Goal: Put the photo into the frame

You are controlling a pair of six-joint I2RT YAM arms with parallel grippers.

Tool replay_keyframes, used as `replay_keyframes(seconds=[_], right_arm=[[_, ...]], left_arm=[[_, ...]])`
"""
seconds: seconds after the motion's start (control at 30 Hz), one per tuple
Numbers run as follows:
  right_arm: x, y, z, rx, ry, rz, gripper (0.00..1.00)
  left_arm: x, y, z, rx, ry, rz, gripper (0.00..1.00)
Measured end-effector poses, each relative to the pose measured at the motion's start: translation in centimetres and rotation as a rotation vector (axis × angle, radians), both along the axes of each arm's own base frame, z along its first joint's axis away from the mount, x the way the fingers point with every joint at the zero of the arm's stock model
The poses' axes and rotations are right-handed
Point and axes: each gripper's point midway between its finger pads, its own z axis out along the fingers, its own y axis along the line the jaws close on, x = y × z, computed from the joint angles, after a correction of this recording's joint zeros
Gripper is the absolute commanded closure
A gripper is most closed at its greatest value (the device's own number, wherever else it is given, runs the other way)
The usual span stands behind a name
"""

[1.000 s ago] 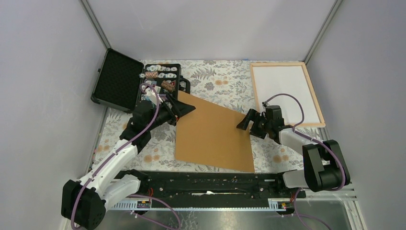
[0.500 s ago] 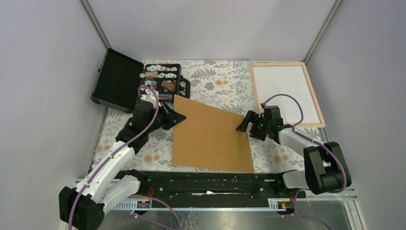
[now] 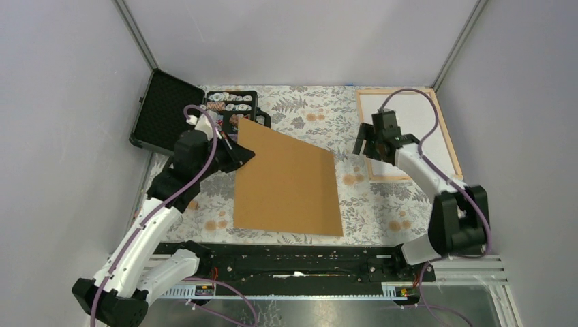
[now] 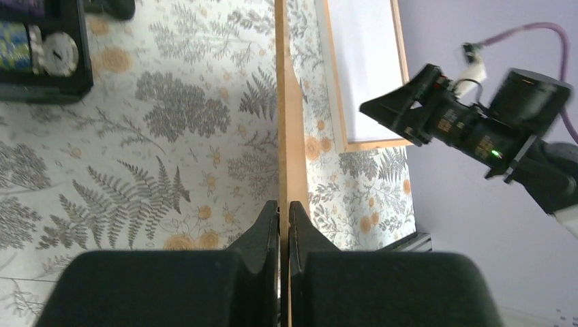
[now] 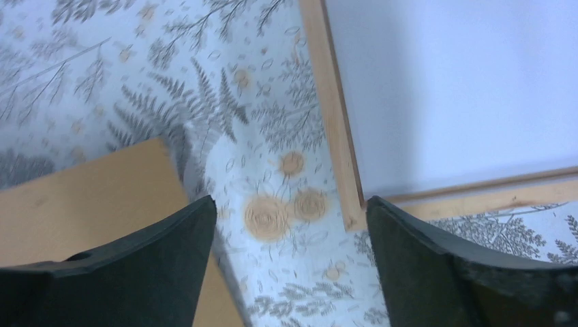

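Observation:
The frame [image 3: 395,90], thin light wood, lies flat at the back right. A white rectangle [image 3: 409,129] fills it; it looks like the photo with its plain back up, and no picture side shows. My left gripper [image 3: 240,155] is shut on the far-left edge of the brown backing board [image 3: 286,180], which sits tilted over the table's middle. In the left wrist view the jaws [image 4: 283,204] pinch the board [image 4: 296,136] edge-on. My right gripper [image 3: 364,144] hangs open over the cloth by the frame's near-left corner [image 5: 351,211], with nothing between its fingers [image 5: 290,204].
An open black case [image 3: 167,112] with a tray of poker chips [image 3: 232,109] stands at the back left, just behind my left gripper. A floral cloth [image 3: 307,109] covers the table. A black rail [image 3: 293,262] runs along the near edge. Grey walls close in on three sides.
My left gripper has shut on the board's edge and drawn it left. My right gripper left the board's right edge and swung back towards the frame, staying open.

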Motion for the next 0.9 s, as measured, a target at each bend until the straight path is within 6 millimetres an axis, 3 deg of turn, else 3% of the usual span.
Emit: replay_keyframes(seconds=[0.13, 0.33, 0.53, 0.7, 0.9], right_arm=[[2.8, -0.5, -2.2, -0.078, 0.074, -0.022, 0.35], [3.4, -1.9, -6.0, -0.206, 0.213, -0.015, 0.37], [3.3, -2.3, -7.5, -0.253, 0.267, 0.012, 0.48], [3.1, -2.4, -8.2, -0.263, 0.289, 0.024, 0.58], [2.9, -1.6, -8.5, -0.277, 0.293, 0.050, 0.59]], left_arm=[[0.0, 0.7, 3.0, 0.035, -0.062, 0.005, 1.00], [-0.3, 1.5, 4.1, 0.088, -0.085, 0.014, 1.00], [-0.6, 2.0, 4.4, 0.115, -0.088, 0.018, 1.00], [-0.8, 2.3, 6.9, 0.132, -0.155, 0.007, 1.00], [-0.7, 2.9, 9.2, 0.164, -0.235, 0.014, 1.00]])
